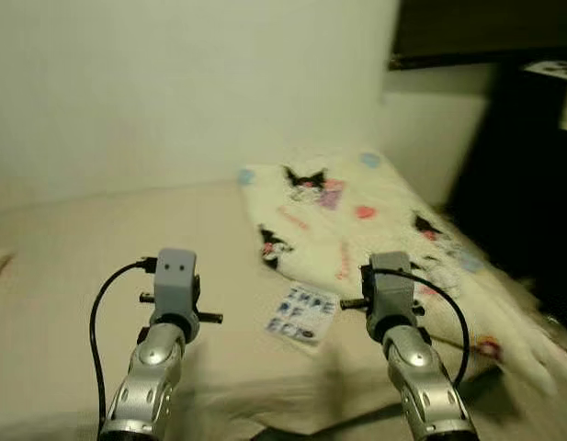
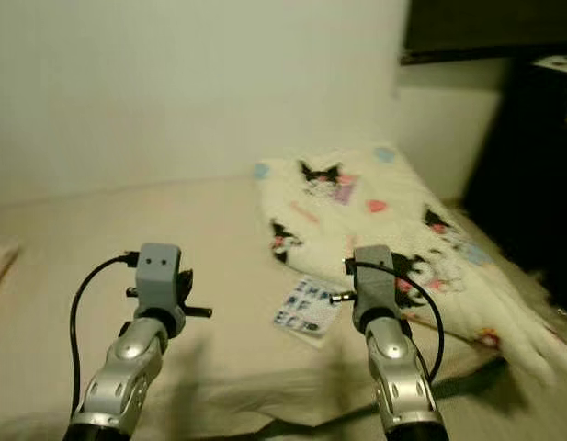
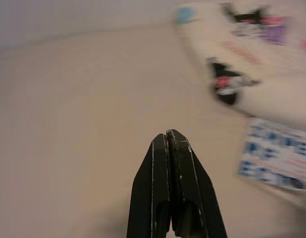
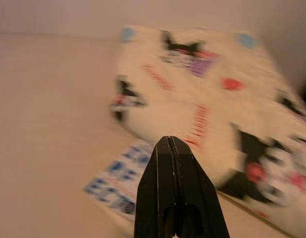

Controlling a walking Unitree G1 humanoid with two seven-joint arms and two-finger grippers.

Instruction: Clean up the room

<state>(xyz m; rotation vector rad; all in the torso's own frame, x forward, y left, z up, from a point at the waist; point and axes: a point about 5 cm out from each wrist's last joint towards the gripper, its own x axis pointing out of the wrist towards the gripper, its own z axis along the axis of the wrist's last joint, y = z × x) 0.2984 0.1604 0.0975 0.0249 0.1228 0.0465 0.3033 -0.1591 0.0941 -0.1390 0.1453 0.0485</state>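
Left pincer: the left pincer (image 3: 170,141) is hovering above the beige bed (image 1: 72,276), fingers pressed together and gripping nothing.
Right pincer: the right pincer (image 4: 171,144) is hanging over the near edge of the blanket, fingers likewise together and empty.
Book: a small book with blue lettering (image 1: 301,314) is lying flat on the bed between the two arms, touching the blanket's edge.
Blanket: the cream cartoon-print blanket (image 1: 375,216) is sprawling rumpled across the bed's right side, reaching toward the wall.
Step in hand: seemingly the approach, both arms lining up before any grasp.
Next move: probably spreading one pincer's fingers and lowering onto the book or blanket edge.
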